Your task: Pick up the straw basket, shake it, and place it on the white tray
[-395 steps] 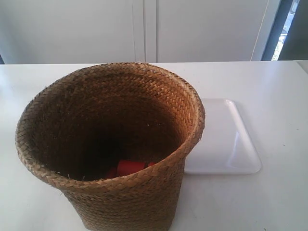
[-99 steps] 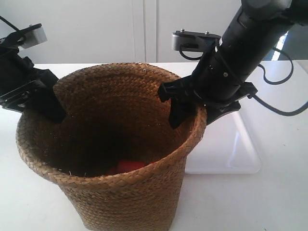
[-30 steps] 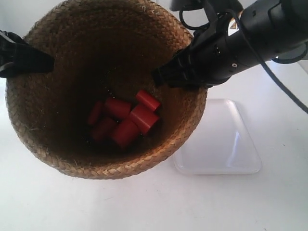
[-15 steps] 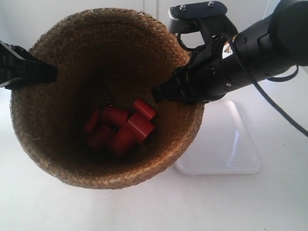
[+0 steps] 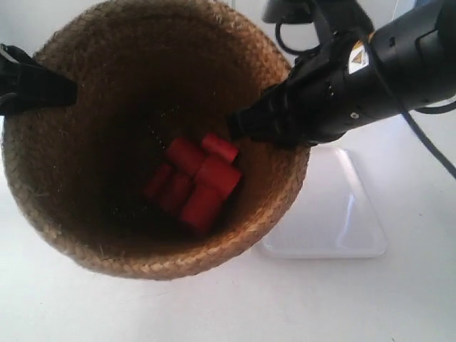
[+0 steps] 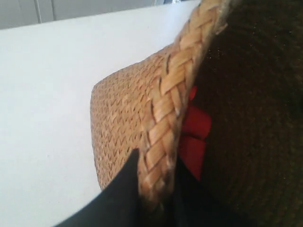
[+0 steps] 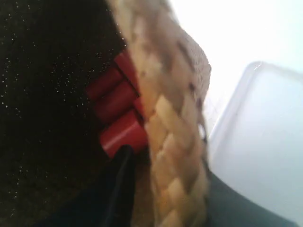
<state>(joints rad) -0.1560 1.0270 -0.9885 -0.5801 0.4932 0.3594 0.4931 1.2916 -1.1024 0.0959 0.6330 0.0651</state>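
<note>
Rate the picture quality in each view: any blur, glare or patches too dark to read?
Exterior view: fairly sharp, the straw basket dark inside yet the red cylinders readable, a faint highlight on the white tray. Left wrist view: rim crisp, interior near black. Right wrist view: rim smeared and soft, tray washed out.

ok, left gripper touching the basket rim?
Touching. Left wrist view: fingers of the left gripper pinch the straw basket at its braided rim, no gap.
</note>
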